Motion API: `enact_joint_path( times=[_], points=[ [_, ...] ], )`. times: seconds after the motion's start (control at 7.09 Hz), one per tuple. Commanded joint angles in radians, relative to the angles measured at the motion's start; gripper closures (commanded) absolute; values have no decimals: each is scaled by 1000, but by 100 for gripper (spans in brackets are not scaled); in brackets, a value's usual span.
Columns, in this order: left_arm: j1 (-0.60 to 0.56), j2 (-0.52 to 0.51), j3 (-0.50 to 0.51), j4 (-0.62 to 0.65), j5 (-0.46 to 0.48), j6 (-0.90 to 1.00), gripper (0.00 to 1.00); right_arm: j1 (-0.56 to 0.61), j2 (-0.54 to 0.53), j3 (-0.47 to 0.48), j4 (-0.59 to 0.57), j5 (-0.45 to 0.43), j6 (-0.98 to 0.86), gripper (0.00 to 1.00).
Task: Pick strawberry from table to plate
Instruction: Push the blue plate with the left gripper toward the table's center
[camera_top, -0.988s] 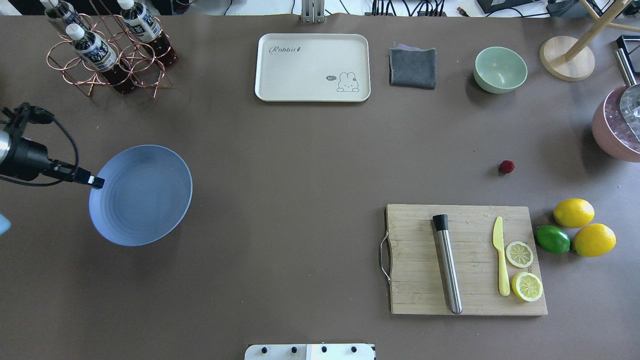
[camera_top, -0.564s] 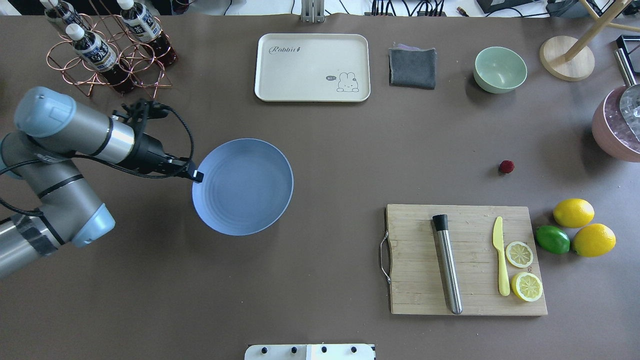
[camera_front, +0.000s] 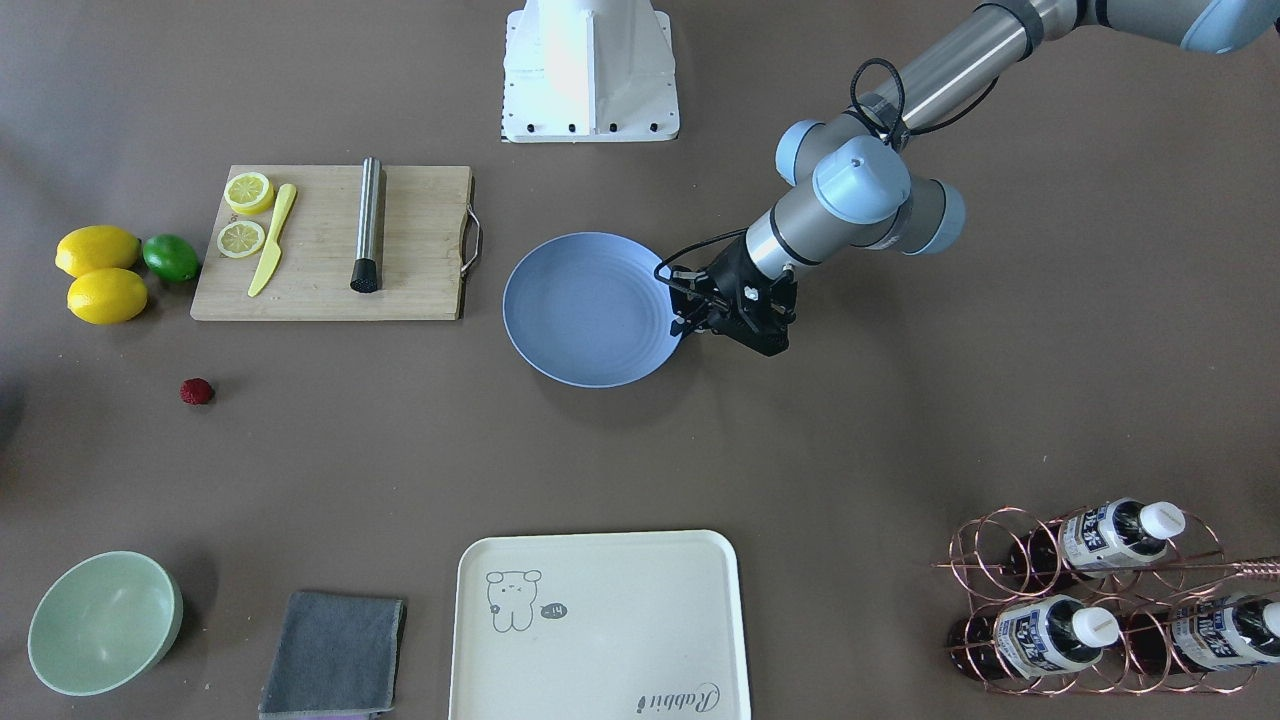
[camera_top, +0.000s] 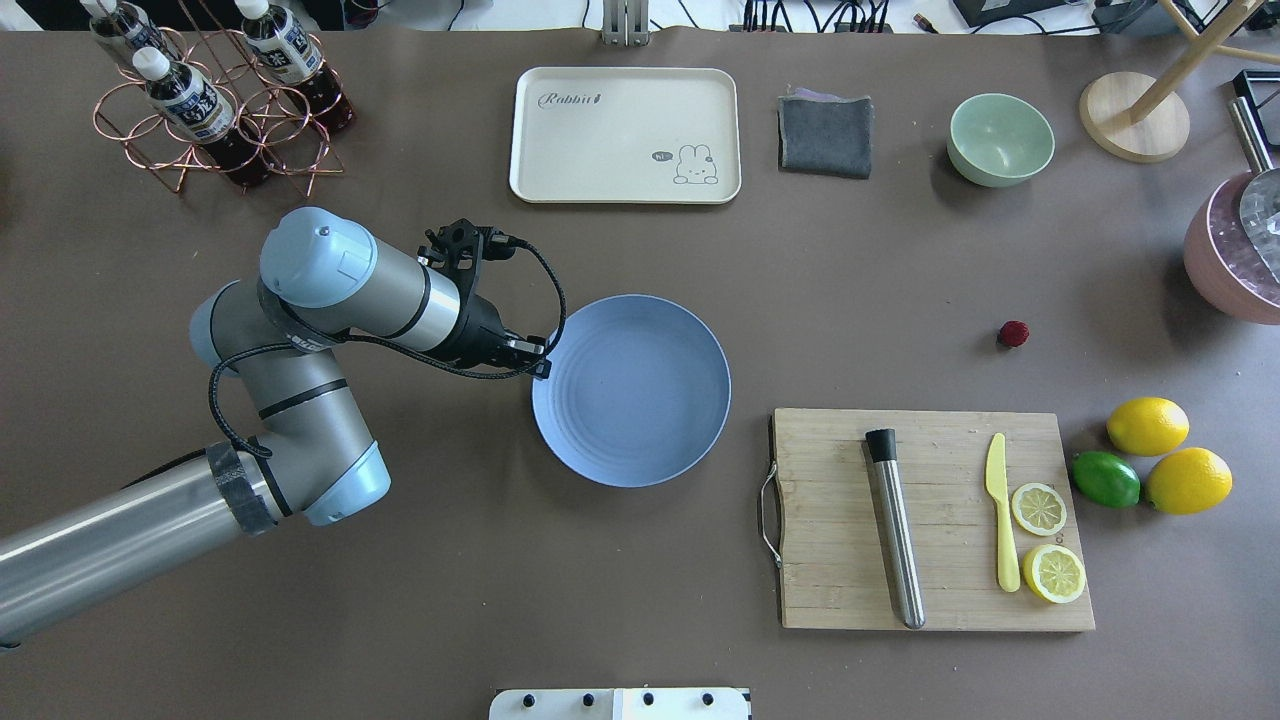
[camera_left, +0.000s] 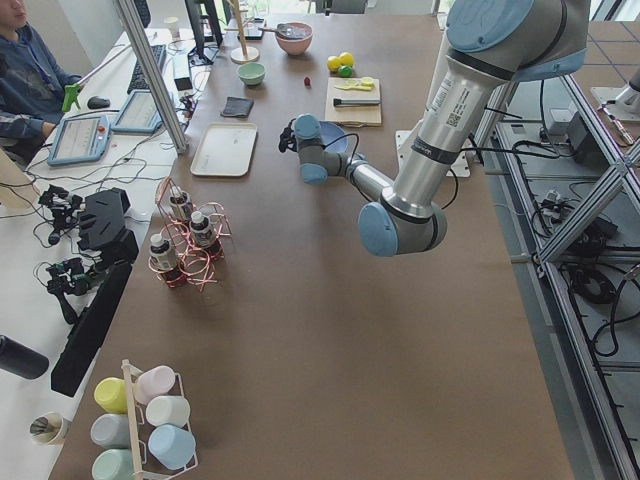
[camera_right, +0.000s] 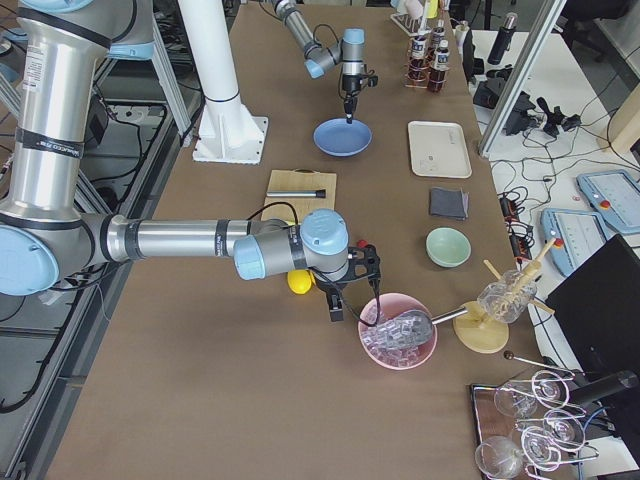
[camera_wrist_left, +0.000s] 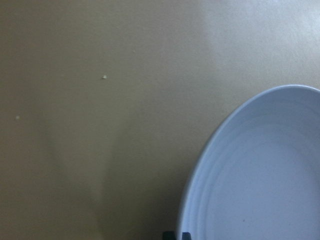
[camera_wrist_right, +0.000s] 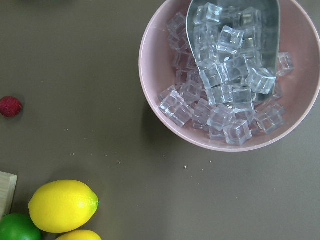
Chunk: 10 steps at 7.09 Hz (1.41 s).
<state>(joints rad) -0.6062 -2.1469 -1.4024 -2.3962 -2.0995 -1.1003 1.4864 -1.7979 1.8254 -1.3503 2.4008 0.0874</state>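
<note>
1. I work in a robotics lab, not a kitchen.
2. Beyond my table's (camera_left: 300, 330) far edge, a bench (camera_left: 25, 310) holds tablets (camera_left: 78, 138) and cables (camera_left: 120, 172); a person (camera_left: 25, 65) sits there.
3. Aluminium framing (camera_left: 590, 190) stands behind me.

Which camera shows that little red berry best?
The right wrist-mounted view: the strawberry looks largest there, with its bumpy skin visible, though it sits near the picture's left edge. The overhead and front-facing views show it whole but small. Exterior left shows only a speck; the other views do not show it.

Left fingers (camera_top: 541, 368) pinched together, tips downward.
</note>
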Motion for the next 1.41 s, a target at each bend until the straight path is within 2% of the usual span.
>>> enact_joint_path(
  times=[0.0, 0.28, 0.42, 0.56, 0.85, 0.99, 1.13, 1.27],
  points=[
    [-15, -5, 11, 5, 16, 40, 100, -5, 0, -2, -1, -2, -2, 0],
    [-38, 1, 13, 12, 15, 92, 100, -8, 0, -2, -1, -2, -2, 0],
    [-35, 2, 14, 11, 15, 100, 60, -9, 0, -2, -1, -2, 0, 0],
    [-33, 5, 22, 6, 16, 129, 2, -11, 0, -8, 0, -2, -2, 0],
    [-46, 30, 7, -1, 26, 142, 2, -44, 27, -8, 10, -3, 91, 0],
    [-102, 82, -39, 0, -8, 148, 2, -95, 84, -6, 11, -11, 194, 0],
    [-194, 154, -97, 6, -111, 196, 2, -156, 145, -6, 11, -37, 318, 0],
    [-295, 210, -116, 5, -205, 276, 2, -232, 194, -6, 11, -104, 422, 0]
  ],
)
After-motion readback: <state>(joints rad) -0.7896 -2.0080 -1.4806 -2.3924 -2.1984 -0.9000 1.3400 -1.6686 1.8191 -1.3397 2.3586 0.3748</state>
